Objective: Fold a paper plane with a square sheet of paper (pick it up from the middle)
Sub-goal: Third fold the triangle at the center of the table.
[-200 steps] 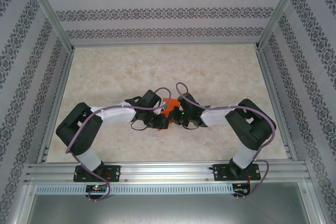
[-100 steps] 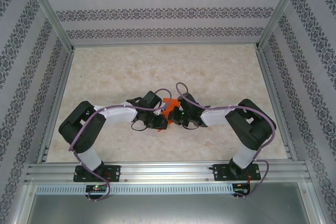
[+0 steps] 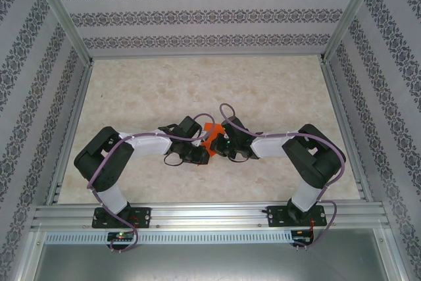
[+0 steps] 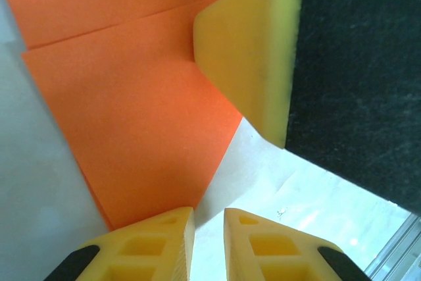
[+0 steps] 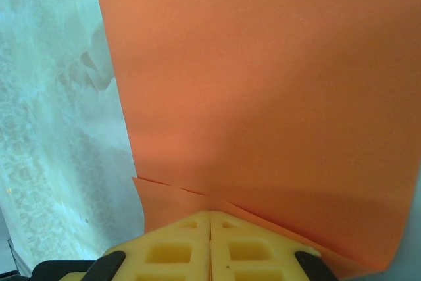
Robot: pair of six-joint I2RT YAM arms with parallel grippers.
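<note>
My two bases are bolted to the aluminium rail (image 3: 210, 214) at the near edge. The left arm (image 3: 141, 143) and right arm (image 3: 276, 146) bend inward, so my wrists meet over the near middle of the worktop (image 3: 263, 83).

Between them is the sheet of paper (image 3: 210, 131), plain orange and unmarked. It is doubled over, and my left wrist camera shows one layer's edge lying across another.

My right jaws are pressed together with the sheet pinched between them. It rises from the fingertips (image 5: 191, 225) and spreads wide ahead, with a second layer's edge just above them.

My left jaws stand a narrow slit apart, and pale worktop shows through the slit. The sheet's lower corner runs down behind the left-hand finger (image 4: 174, 225), and I cannot tell whether they grip it. Beyond, a yellow pad (image 4: 250, 51) of my right jaws lies against the orange, black housing beside it.

Purple cables (image 3: 197, 115) loop over both wrists. Farther off, the marbled worktop runs to walls (image 3: 197, 14) papered in grey ornamental bands.
</note>
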